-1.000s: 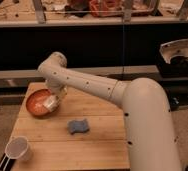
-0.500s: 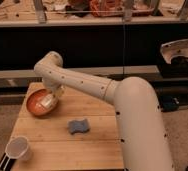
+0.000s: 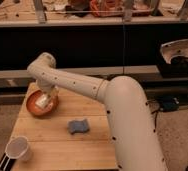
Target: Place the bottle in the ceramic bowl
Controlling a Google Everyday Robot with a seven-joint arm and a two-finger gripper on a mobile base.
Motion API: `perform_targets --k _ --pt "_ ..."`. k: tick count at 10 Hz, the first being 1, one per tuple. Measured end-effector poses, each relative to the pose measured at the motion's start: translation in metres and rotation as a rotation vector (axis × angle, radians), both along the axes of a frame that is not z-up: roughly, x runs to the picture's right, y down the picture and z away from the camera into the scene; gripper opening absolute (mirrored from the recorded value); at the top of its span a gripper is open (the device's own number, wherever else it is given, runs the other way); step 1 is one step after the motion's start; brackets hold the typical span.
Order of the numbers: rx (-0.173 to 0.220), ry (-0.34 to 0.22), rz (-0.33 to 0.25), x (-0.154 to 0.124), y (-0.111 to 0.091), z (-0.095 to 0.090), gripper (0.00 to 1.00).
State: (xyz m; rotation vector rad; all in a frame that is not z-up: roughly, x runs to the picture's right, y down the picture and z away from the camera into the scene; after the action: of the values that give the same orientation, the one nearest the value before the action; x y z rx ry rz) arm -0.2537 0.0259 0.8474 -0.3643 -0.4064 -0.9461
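Observation:
The orange-brown ceramic bowl (image 3: 35,106) sits at the far left of the wooden table (image 3: 97,140). The white bottle (image 3: 44,102) is held above the bowl, over its middle. My gripper (image 3: 48,96) hangs from the white arm directly above the bowl, right at the bottle.
A blue-grey sponge (image 3: 79,126) lies mid-table. A white cup (image 3: 18,148) stands at the front left corner. A black counter and shelf run behind the table. A metal machine (image 3: 179,56) stands at the right.
The arm has swung left, carrying the bottle from the bowl's right rim to over its middle.

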Motion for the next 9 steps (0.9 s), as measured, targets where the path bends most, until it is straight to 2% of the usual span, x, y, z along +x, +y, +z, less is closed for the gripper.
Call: perform_targets --k 2,3,6,8,9 --pt "-0.001 -0.005 -0.005 -0.011 0.0 0.003 0.02" --pt "0.002 -0.008 -0.01 -0.017 0.001 0.002 0.07" --pt "0.013 -0.01 -0.014 -0.024 0.001 0.005 0.08" --pt "0.014 -0.009 -0.013 -0.024 0.0 0.006 0.19" --pt "0.015 -0.011 -0.011 -0.024 0.0 0.006 0.32"
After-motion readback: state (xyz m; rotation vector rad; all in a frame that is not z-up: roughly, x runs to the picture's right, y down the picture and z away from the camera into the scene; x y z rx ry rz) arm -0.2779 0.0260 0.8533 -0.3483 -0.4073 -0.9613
